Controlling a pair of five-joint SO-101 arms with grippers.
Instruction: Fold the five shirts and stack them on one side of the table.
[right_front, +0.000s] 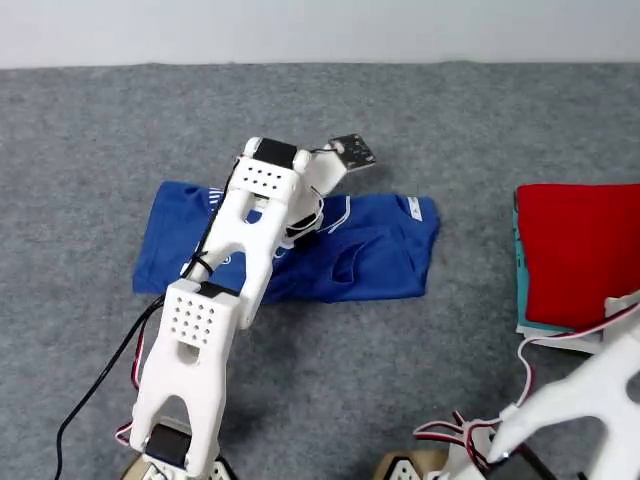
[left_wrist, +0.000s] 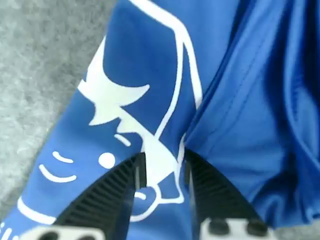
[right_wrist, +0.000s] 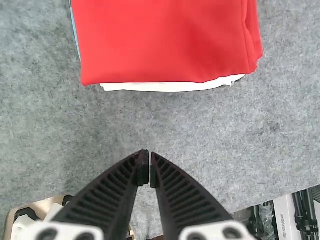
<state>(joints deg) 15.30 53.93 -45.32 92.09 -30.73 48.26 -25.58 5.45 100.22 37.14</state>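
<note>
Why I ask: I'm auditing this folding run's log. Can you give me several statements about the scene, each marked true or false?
1. The blue shirt lies spread near the middle of the table. True.
2. A red shirt tops the stack at the table's side. True.
3. The right gripper has its fingers spread wide. False: they are shut together, above bare table beside the stack.
4. The left gripper is over the red shirt. False: it is over the blue shirt, at its white print.
5. The blue shirt lies on the stack. False: it lies apart from it, with bare table between.
</note>
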